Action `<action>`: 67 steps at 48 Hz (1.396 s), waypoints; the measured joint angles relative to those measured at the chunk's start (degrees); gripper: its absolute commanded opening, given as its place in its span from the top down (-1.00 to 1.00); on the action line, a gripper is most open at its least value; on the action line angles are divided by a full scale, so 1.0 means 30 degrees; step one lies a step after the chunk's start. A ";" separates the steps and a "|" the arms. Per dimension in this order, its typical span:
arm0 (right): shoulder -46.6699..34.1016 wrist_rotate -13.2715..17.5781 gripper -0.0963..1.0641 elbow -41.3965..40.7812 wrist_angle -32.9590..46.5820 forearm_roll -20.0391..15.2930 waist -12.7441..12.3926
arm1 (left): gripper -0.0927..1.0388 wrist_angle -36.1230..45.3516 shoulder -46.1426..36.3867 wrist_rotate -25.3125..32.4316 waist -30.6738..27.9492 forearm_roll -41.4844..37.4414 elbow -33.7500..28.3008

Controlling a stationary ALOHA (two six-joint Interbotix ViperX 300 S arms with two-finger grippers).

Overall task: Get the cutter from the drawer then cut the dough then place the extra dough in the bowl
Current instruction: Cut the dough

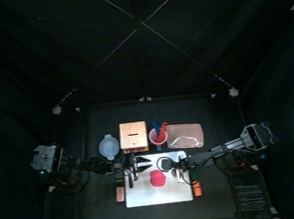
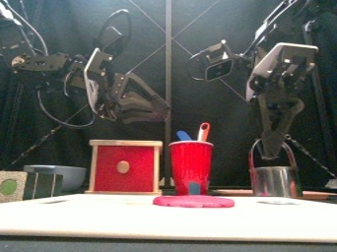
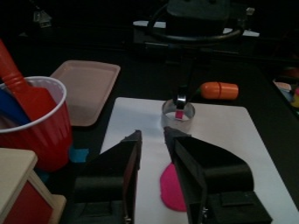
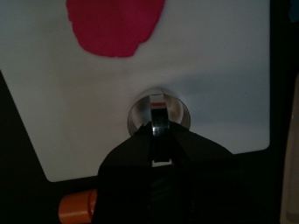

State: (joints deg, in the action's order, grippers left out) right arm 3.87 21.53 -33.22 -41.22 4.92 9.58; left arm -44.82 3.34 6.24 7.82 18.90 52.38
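The right wrist view showed the grip: the right hand [image 4: 156, 122] was clamped on the wire handle of the cutter [image 4: 158, 103]. The cutter stood over the white cutting board [image 4: 216, 52], well apart from the dough [image 4: 114, 26]. Whether its rim touched the board could not be told.

The left wrist view showed the left hand [image 3: 156, 140] with its fingers apart and holding nothing, high over the same board.

The front view gave the heights, with the cutter at the right, level with the red cup [image 2: 191, 167], and the dough lying flat in front of the cup.

Counted on the worktop [image 1: 95, 214]:
- one cutter
- one dough disc
- one cup holding two knives, a blue knife [image 2: 183, 136] and a red knife [image 2: 203, 131]
- one wooden box [image 2: 125, 167]
- one bowl [image 1: 106, 145]
- one pink tray [image 1: 184, 134]
- one orange toy [image 3: 219, 89] just off the board
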 measured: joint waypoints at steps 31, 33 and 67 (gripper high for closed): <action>-0.4336 -0.0410 -0.04 0.5830 -0.0352 0.0645 0.0000 | -0.47 0.1846 -0.1758 0.0059 0.0059 0.1025 0.2285; -0.4570 -0.0352 -0.04 0.6064 -0.0352 0.0645 0.0000 | -0.47 0.1875 -0.1934 0.0059 0.0059 0.1025 0.2490; -0.5918 -0.0469 -0.04 0.7119 -0.1846 0.0645 0.0029 | -0.47 0.1846 -0.2959 0.0059 -0.0059 0.1113 0.3516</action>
State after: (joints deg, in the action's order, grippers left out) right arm -13.89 20.13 -11.87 -46.76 6.86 9.67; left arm -39.29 -5.54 6.42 7.65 22.24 62.93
